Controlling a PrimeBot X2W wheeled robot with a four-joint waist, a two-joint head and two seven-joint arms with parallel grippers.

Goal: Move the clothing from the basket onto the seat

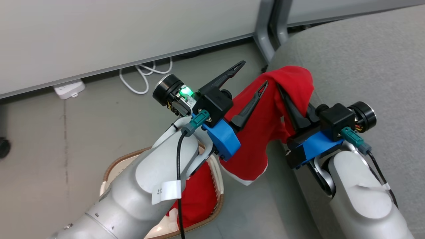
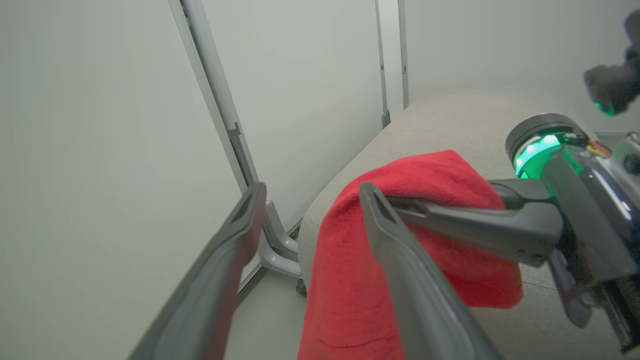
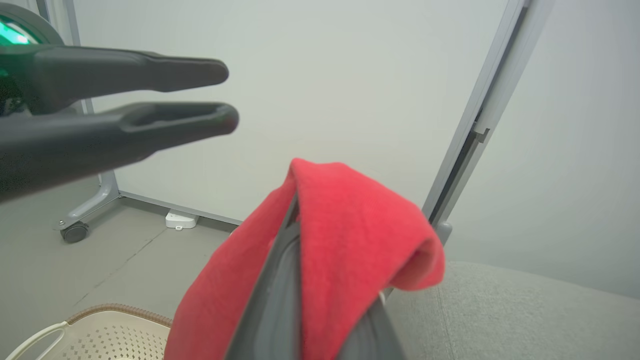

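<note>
A bright red piece of clothing (image 1: pixel 265 119) hangs from my right gripper (image 1: pixel 282 91), which is shut on its upper fold above the left edge of the grey seat (image 1: pixel 365 66). The fabric drapes over the fingertips and hides them. Its lower end with white trim dangles beside the seat. Just left of it, my left gripper (image 1: pixel 252 74) is open with nothing between its fingers, one finger close against the cloth. More red clothing (image 1: pixel 196 196) lies in the cream basket (image 1: pixel 116 162) on the floor under my left forearm. The left wrist view shows the held clothing (image 2: pixel 425 175), the right gripper's finger (image 2: pixel 450 220) and the seat (image 2: pixel 450 125).
A white partition wall runs along the back, with a grey post (image 1: pixel 265 33) at the seat's corner. On the floor by the wall lie a white power strip (image 1: pixel 69 89) and a looped cable (image 1: pixel 142 76). A partition foot with a caster (image 3: pixel 75 232) stands nearby.
</note>
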